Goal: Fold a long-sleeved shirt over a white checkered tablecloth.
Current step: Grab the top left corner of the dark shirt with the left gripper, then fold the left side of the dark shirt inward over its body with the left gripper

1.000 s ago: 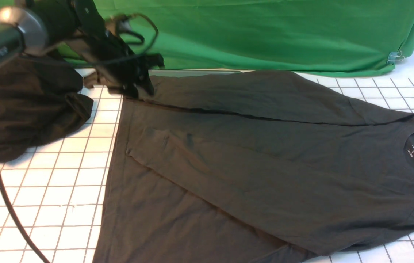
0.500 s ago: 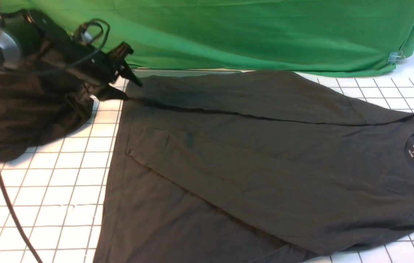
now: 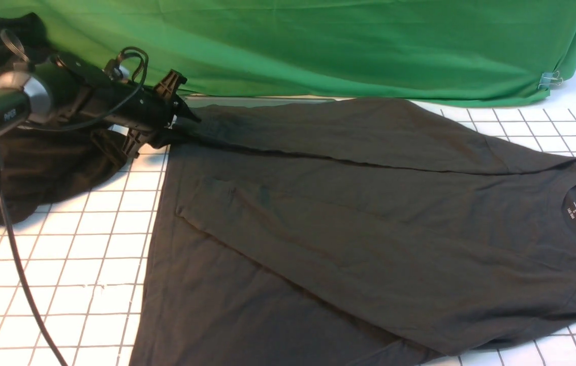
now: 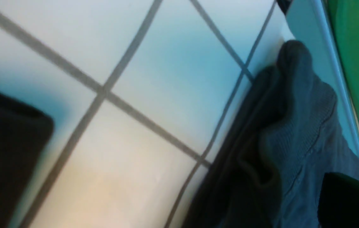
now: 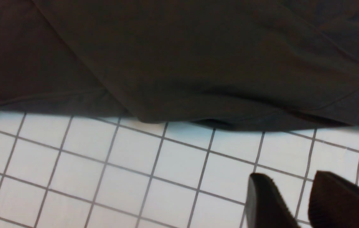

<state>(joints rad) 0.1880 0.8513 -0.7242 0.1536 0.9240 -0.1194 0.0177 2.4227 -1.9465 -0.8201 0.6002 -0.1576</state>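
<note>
Lying flat across the white checkered tablecloth (image 3: 80, 244) that covers the worktop, the large dark charcoal-grey cotton long-sleeved shirt (image 3: 369, 218) has its crew neck and neck label (image 3: 575, 211) at the right and its hem at the left. One sleeve is folded diagonally over the body, and the other lies along the far side.

The left gripper (image 3: 179, 127) sits low at the shirt's far-left hem corner, its jaws spread apart and clamping nothing. In the left wrist view, the bunched corner of the shirt (image 4: 293, 126) lies on the tablecloth (image 4: 154, 63) close to both of the black fingers (image 4: 350, 199).

The right gripper (image 5: 288, 177) hovers beside the shirt's near edge (image 5: 198, 63), above bare tablecloth (image 5: 103, 164). Its two dark fingertips (image 5: 265, 196) stand slightly parted and hold nothing.

A blacker, crumpled heap of fabric (image 3: 49, 162) lies at the far left, partly behind the left arm. A plain green cloth (image 3: 369, 46) hangs along the back, pinned by a small binder clip (image 3: 549, 80).
</note>
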